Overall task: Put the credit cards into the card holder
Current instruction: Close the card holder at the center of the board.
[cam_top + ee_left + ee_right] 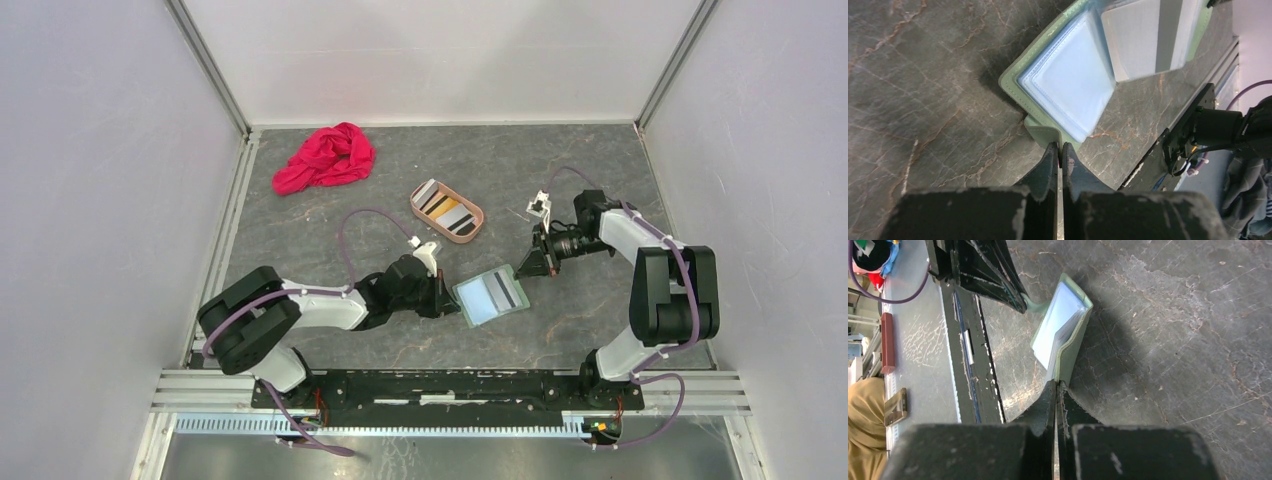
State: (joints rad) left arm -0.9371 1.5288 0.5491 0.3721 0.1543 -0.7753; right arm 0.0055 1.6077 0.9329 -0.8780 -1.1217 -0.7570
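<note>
The card holder [488, 297] lies spread open mid-table, sage-green outside and light blue inside. A pale card with a dark stripe [503, 288] shows on its right half. My left gripper [452, 297] is shut on the green snap tab [1040, 134] at the holder's [1068, 85] left edge. My right gripper [518, 270] is shut on the holder's [1060, 322] opposite green edge, which it holds raised off the table. Several more credit cards [443, 208], orange, grey and white, lie in the tray behind.
The pinkish-tan oval tray [470, 232] sits just behind the holder. A red cloth [325, 158] lies bunched at the back left. The black base rail [440, 385] runs along the near edge, and walls close in on both sides.
</note>
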